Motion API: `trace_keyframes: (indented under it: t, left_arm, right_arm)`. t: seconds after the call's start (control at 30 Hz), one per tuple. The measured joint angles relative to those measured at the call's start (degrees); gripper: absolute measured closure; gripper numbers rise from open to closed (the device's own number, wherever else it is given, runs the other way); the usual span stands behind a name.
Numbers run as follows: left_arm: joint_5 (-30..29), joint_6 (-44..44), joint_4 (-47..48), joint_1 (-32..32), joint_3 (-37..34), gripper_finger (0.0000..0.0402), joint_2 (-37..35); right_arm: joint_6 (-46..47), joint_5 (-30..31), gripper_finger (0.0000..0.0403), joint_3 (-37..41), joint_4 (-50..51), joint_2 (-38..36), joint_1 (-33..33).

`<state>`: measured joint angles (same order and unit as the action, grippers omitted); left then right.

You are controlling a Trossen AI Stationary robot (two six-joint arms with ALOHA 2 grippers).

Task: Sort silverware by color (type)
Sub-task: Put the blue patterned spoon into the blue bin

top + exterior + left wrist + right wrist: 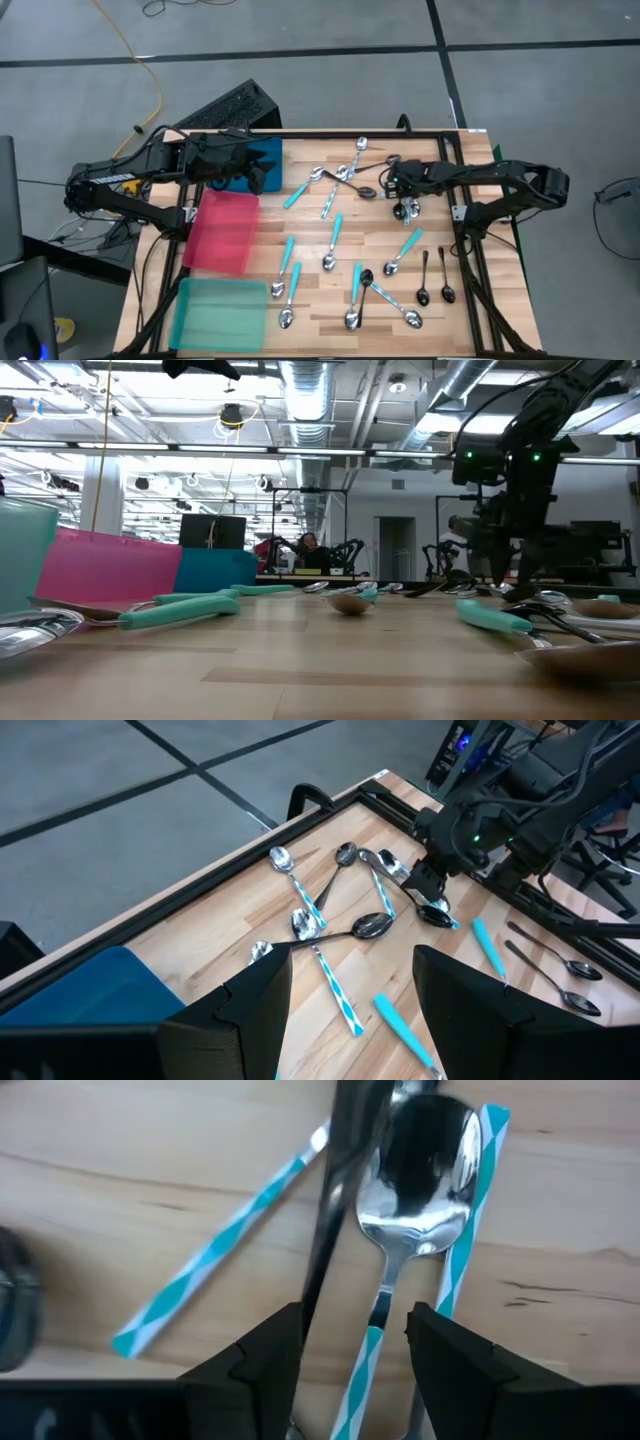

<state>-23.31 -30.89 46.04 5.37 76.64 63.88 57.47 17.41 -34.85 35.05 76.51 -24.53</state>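
Spoons lie scattered on the wooden table: turquoise-handled ones, black ones and silver-bowled ones with turquoise-and-white striped handles. My right gripper is open and points steeply down over a cluster at the far right. Its fingers stand on either side of the neck of a silver-bowled spoon with a striped turquoise handle. A dark handle runs past one finger. My left gripper hangs open and raised above the blue tray, holding nothing.
A red tray and a teal tray lie along the table's left side, nearer than the blue one. A black frame rail runs along the far edge. Two black spoons lie nearer than the cluster.
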Motion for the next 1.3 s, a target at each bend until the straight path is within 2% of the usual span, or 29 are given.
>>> trace_keyframes:
  t: [0.23,0.57,0.7,1.03,1.13,1.3]
  left_arm:
    - [0.0,-0.2,0.0,0.0,0.0,0.0207,0.0]
    - [0.0,-0.2,1.0,0.0,0.0,0.0207,0.0]
    - [0.0,-0.2,1.0,0.0,0.0,0.0207,0.0]
    - [0.0,-0.2,1.0,0.0,0.0,0.0207,0.0]
    - [0.0,-0.2,1.0,0.0,0.0,0.0207,0.0]
    - [0.0,-0.2,1.0,0.0,0.0,0.0207,0.0]
  right_arm:
    - [-0.9,-0.5,0.0201,-0.1,-2.6,5.6,0.6]
    - [-0.5,-1.9,0.0218,-0.2,-2.6,5.8,-0.1]
    - [-0.5,-2.3,0.0245,-0.1,-2.5,5.8,-0.3]
    - [-0.4,-3.8,0.0349,-0.1,-2.4,5.8,-0.3]
    - [-0.4,-4.3,0.0365,-0.1,-2.3,5.8,-0.3]
    - [-0.1,-4.9,0.0365,-0.2,-2.4,5.8,-0.3]
